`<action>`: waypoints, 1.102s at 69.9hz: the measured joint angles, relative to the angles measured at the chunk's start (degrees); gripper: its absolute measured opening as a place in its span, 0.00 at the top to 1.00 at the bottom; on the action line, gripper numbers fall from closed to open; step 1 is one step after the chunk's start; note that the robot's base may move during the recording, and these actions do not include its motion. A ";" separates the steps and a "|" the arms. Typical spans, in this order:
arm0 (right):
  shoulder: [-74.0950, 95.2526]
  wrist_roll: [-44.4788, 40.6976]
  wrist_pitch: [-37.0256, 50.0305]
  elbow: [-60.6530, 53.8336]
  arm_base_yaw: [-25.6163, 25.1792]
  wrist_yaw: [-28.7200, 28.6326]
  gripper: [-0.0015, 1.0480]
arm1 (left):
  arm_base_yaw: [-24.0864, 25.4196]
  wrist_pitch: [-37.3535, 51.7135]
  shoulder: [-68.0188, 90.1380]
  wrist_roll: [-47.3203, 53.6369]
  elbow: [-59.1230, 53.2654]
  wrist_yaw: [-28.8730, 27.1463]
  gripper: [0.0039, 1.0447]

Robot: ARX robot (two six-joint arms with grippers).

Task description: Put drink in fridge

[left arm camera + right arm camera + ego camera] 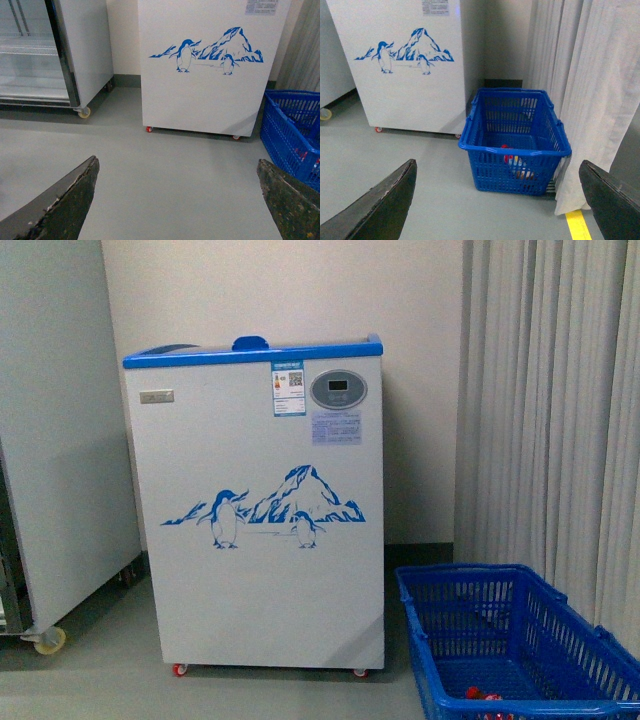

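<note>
The fridge [260, 520] is a white chest with a blue top rim and a penguin graphic, standing against the wall on small wheels; it also shows as fridge [210, 95] and fridge [405, 95]. The drink [509, 158] lies in the blue basket [515, 147], where only its red cap and label show through the mesh. Red bits of the drink [482, 695] peek out at the basket's bottom. My left gripper [177, 165] is open over bare floor, well short of the fridge. My right gripper [497, 167] is open, with the basket ahead of it.
A taller grey-white cabinet [60, 440] stands left of the fridge, on castors. The blue basket [470, 575] sits on the floor right of the fridge, beside a white curtain [560, 400]. A yellow floor stripe [577, 225] runs by the curtain's hem.
</note>
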 joint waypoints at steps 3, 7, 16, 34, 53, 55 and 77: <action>0.00 0.02 0.00 0.00 0.00 0.00 0.07 | 0.00 0.00 0.00 0.00 0.00 0.02 0.08; 0.00 0.02 0.00 0.00 0.00 0.00 0.07 | 0.00 0.00 0.00 0.00 0.00 0.00 0.08; 0.00 0.02 0.00 0.00 0.00 0.00 0.07 | 0.00 0.00 0.00 0.00 0.00 0.00 0.08; 0.00 0.00 0.00 0.00 0.00 0.00 0.07 | 0.00 0.00 0.00 0.00 0.00 0.02 0.08; 0.00 0.02 0.00 0.00 0.00 0.00 0.07 | 0.00 0.00 0.00 0.00 0.00 0.02 0.08; 0.00 0.00 0.00 0.00 0.00 0.00 0.07 | 0.00 0.00 0.00 0.00 0.00 0.02 0.08; 0.00 0.02 0.00 0.00 0.00 0.00 0.07 | 0.00 0.00 0.00 0.00 0.00 0.02 0.08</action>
